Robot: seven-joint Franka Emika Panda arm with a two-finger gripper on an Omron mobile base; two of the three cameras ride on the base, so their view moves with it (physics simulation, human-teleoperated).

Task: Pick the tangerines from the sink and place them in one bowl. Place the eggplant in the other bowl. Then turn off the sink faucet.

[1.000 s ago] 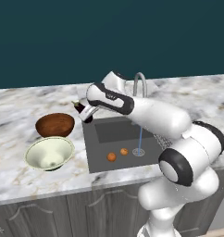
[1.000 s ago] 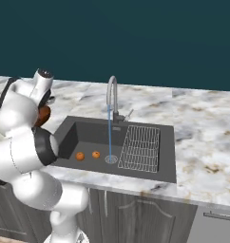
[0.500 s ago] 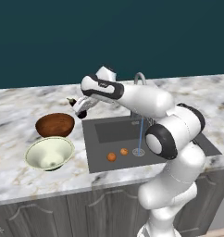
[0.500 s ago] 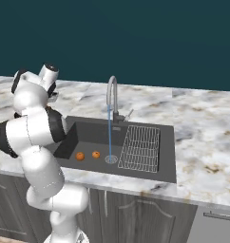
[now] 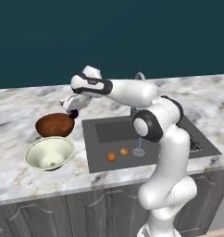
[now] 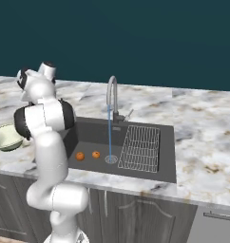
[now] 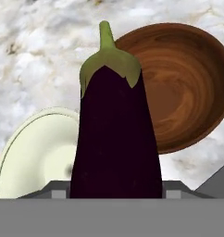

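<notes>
— Eggplant [image 7: 115, 139], the dark purple, nearly black oblong one with the green cap and stem: where is it at this moment?

— Held in the two-finger gripper [image 5: 73, 111] of the white arm, above the marble counter [image 5: 21, 180] at the sink-side rim of the reddish-brown wood-like round bowl [image 5: 55, 125]. In the hand view it stands lengthwise from the fingers, stem end pointing away, with that brown bowl [image 7: 178, 88] behind it and the wide pale cream-green bowl [image 7: 35, 157] to the other side.

— How are the fingers set?

— Pinching the eggplant's thick middle. The pads themselves are hidden by the fruit's body, so I can't see the exact contact.

— How do you judge it will handle?

— Light for this arm, firm under the skin, yet glossy and smooth, so likely slippery. Being long and held around the middle, it may swing or pivot in the pinch if the wrist turns sharply. This hold around the thick middle is the steadier one, I'd say; the tapering neck by the cap would be poorer.

— Fragile?

— Hardly. A short drop into the wooden bowl shouldn't harm it, though it might roll against the wall.

— And the rest?

— Two small round orange tangerines [image 5: 112, 157] [image 5: 124, 151] lie on the floor of the dark grey recessed sink [image 5: 100, 149], near the drain. The slim grey gooseneck faucet [image 6: 112, 97] is running a thin stream.
</notes>
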